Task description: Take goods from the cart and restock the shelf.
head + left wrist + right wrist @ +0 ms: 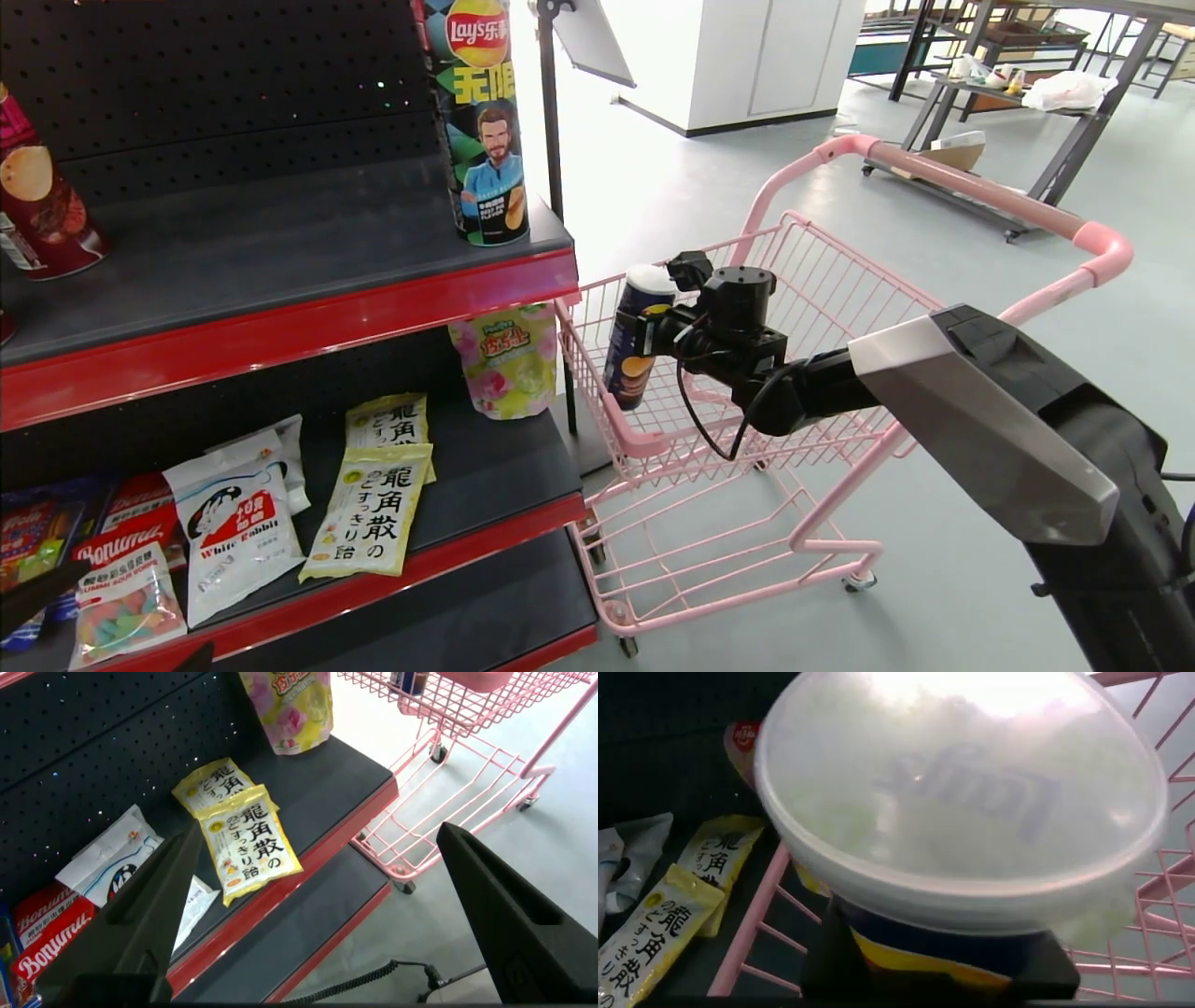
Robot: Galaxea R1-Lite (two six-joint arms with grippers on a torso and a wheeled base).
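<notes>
Right gripper [649, 334] is holding a dark blue chip can [627, 373], fingers clamped on its middle. The can is sitting slightly tilted at the corner of the pink cart [840, 299] nearest the shelf [280, 243], white lid above the basket rim. Left gripper [318, 835] is hanging in front of the lower shelf board near the red gummy bags, fingers apart, gripping nothing.
</notes>
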